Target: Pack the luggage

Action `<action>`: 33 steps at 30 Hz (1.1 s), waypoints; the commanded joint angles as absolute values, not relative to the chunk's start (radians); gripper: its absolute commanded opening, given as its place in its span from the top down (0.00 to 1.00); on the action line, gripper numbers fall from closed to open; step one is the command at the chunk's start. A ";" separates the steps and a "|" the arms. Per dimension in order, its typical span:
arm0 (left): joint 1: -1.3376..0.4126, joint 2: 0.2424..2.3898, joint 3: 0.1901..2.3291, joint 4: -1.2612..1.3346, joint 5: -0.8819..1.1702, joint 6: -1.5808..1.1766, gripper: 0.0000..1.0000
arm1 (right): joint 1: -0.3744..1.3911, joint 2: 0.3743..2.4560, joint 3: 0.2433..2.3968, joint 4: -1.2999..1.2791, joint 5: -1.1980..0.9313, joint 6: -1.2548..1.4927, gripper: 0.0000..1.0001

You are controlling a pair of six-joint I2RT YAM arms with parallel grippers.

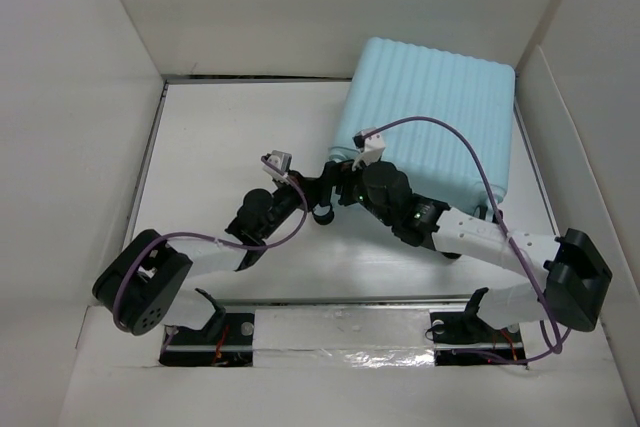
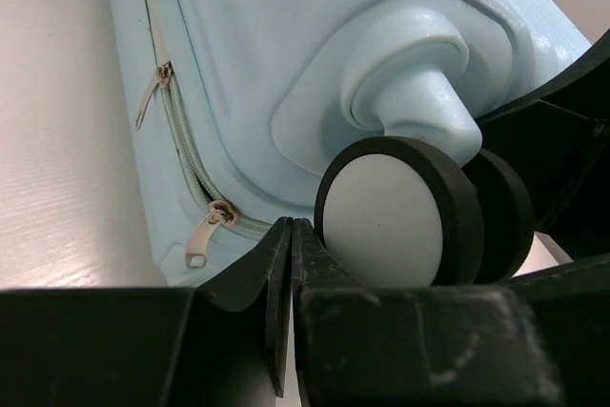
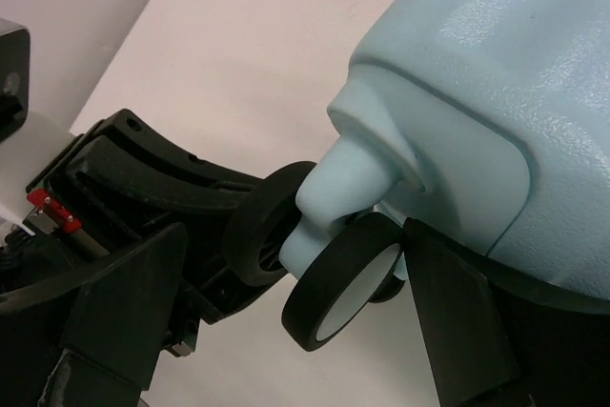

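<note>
Your left claw is clenched on nothing, its two fingers pressed flat together. Just past its tips and a little to their right in the wrist view sits a twin caster wheel of the luggage, black-rimmed with a pale face; you cannot tell whether the tips touch it. To the left of those tips a zipper runs along the shell's edge, closed as far as it shows, with one metal pull hanging near the tips and another farther off. Your right claw is released, fingers spread wide, and the same caster stands between them, close to the right-hand finger; contact there cannot be made out. Beyond its other finger, the left arm's black claw body lies against the far side of the caster. From above, both claws meet at the near left corner of the pale aqua luggage, which lies flat on the white worktop ahead of them, ribbed shell up, extending away to the right toward the back wall.
</note>
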State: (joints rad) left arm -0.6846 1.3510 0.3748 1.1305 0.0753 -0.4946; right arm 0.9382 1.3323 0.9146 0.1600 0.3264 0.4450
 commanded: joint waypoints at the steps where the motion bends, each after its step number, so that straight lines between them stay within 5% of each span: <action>1: -0.707 1.367 0.451 1.304 0.209 -0.537 1.00 | 0.919 1.393 1.015 0.163 0.387 0.453 0.00; 5: -0.707 1.387 0.457 1.325 0.215 -0.541 1.00 | 0.919 1.448 1.069 0.105 0.451 0.465 0.05; 8: -0.707 1.378 0.449 1.330 0.215 -0.538 1.00 | 0.910 1.482 1.097 0.057 0.541 0.485 0.17; 11: -0.707 1.361 0.437 1.321 0.199 -0.528 1.00 | 0.901 1.491 1.082 0.064 0.581 0.505 0.52; 12: -0.707 1.356 0.431 1.316 0.199 -0.525 1.00 | 0.900 1.480 1.072 0.075 0.590 0.511 0.74; 15: -0.707 1.321 0.416 1.280 0.172 -0.509 1.00 | 0.910 1.410 0.984 0.158 0.620 0.488 0.95; 21: -0.707 1.236 0.416 1.049 0.045 -0.450 1.00 | 0.919 1.206 0.816 0.189 0.583 0.447 1.00; 28: -0.707 1.311 0.434 0.989 0.169 -0.397 0.65 | 0.919 0.976 0.680 0.137 0.483 0.403 1.00; 33: -0.780 1.367 0.460 0.988 0.219 -0.318 0.49 | 0.908 0.896 0.644 0.086 0.471 0.397 1.00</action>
